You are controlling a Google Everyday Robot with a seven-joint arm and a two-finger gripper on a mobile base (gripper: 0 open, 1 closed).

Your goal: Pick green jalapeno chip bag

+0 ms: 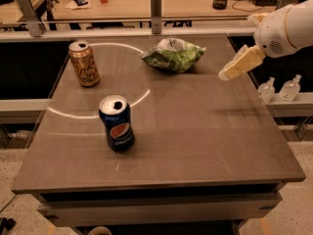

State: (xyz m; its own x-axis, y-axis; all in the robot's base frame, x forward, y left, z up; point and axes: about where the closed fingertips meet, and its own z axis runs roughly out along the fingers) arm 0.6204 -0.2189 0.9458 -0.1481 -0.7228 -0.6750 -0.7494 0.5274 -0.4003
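Note:
The green jalapeno chip bag (173, 56) lies crumpled and puffy at the far middle of the grey table (205, 131). My gripper (228, 74) hangs above the table's right side, to the right of the bag and apart from it, its cream fingers pointing down-left toward the bag. It holds nothing.
A gold can (84, 63) stands at the far left. A blue Pepsi can (117, 123) stands left of the centre, nearer the front. Two small clear bottles (279, 88) sit on a ledge right of the table. A metal rail post (156, 5) rises behind the bag.

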